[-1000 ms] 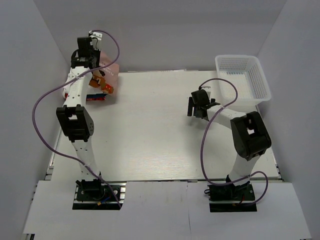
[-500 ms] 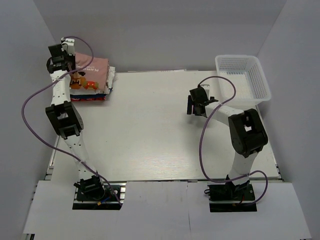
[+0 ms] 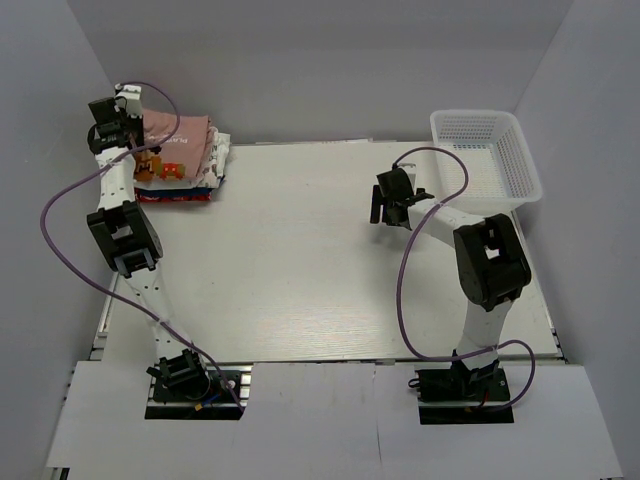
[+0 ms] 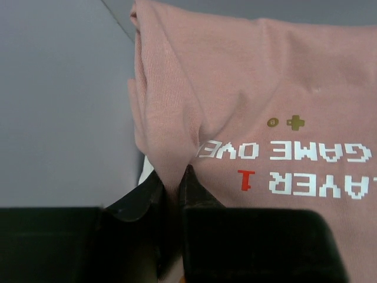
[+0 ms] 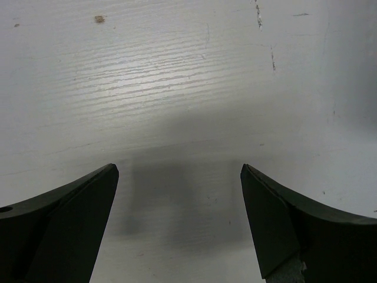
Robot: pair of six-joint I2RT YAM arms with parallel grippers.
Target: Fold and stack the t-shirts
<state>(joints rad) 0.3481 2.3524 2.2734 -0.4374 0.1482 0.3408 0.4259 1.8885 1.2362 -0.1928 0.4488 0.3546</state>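
Far-left tabletop (image 3: 300, 260): pink t-shirt (image 4: 247, 76) print-up in tight left tool (image 4: 172, 177); right tool (image 5: 178, 169) apart.

One overhead view, two wrist close-ups

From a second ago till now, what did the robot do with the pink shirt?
The left gripper swung left and down, laying the pink shirt flat on the pile of shirts at the far left. It still pinches a fold of it. The right gripper, open, barely moved; the basket stayed put.
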